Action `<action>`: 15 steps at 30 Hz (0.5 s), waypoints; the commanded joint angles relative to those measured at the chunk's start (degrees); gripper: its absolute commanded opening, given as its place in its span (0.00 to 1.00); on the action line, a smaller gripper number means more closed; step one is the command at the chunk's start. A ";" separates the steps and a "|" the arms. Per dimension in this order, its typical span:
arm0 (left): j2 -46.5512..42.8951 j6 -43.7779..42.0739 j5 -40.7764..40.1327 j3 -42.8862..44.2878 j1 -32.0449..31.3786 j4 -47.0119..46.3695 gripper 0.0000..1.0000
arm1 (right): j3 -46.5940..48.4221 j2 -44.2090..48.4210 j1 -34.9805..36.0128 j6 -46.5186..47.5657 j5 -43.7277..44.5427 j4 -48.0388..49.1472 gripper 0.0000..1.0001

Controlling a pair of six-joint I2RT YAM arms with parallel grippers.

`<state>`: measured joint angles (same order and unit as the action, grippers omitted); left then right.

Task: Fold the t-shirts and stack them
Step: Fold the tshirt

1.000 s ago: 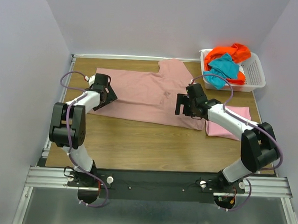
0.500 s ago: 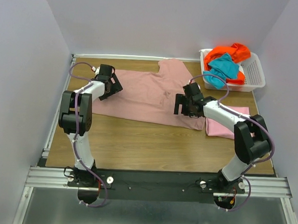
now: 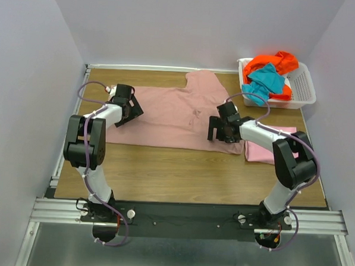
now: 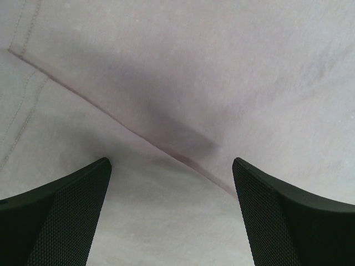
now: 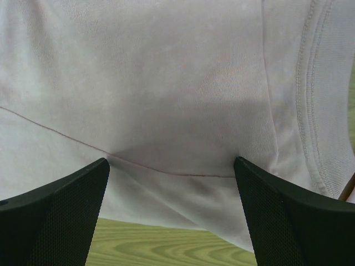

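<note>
Since half a second ago the left gripper has come a little nearer to the arm bases, and the dusty rose-mauve t-shirt has shifted slightly left. This shirt is soft, matte knit cotton, lying flat and wide on the wooden table. In both wrist views the black textured fingers are spread apart with only cloth between them. A diagonal fold edge runs between the left ones; the right gripper hangs over the shirt's near edge, beside a ribbed hem. The light pink t-shirt lies just right of it. Bare wood stays free in front.
</note>
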<state>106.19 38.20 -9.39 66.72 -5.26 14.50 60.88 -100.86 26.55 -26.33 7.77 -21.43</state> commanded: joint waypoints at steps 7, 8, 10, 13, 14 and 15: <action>-8.71 4.43 -5.38 -13.97 0.16 5.01 0.99 | -15.77 9.62 0.35 -3.99 -5.56 0.25 1.00; -10.72 4.69 -5.38 -16.33 0.16 5.01 0.99 | -16.93 11.80 0.35 -4.52 -5.83 0.34 1.00; -13.02 5.31 -5.38 -18.81 0.16 5.10 0.99 | -19.21 13.75 0.79 -6.19 -6.62 1.04 1.00; -17.15 6.45 -6.16 -22.41 0.16 5.18 0.99 | -22.73 18.58 1.23 -7.86 -7.42 1.83 1.00; -18.55 6.54 -6.17 -22.60 0.16 5.79 0.99 | -23.70 19.72 1.32 -8.30 -8.90 1.83 1.00; -19.17 6.54 -6.26 -22.51 0.16 6.41 0.99 | -24.05 22.43 1.49 -8.56 -9.35 1.83 1.00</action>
<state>88.75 43.07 -12.58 46.63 -5.37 14.92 40.56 -81.97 27.57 -31.68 1.56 -15.59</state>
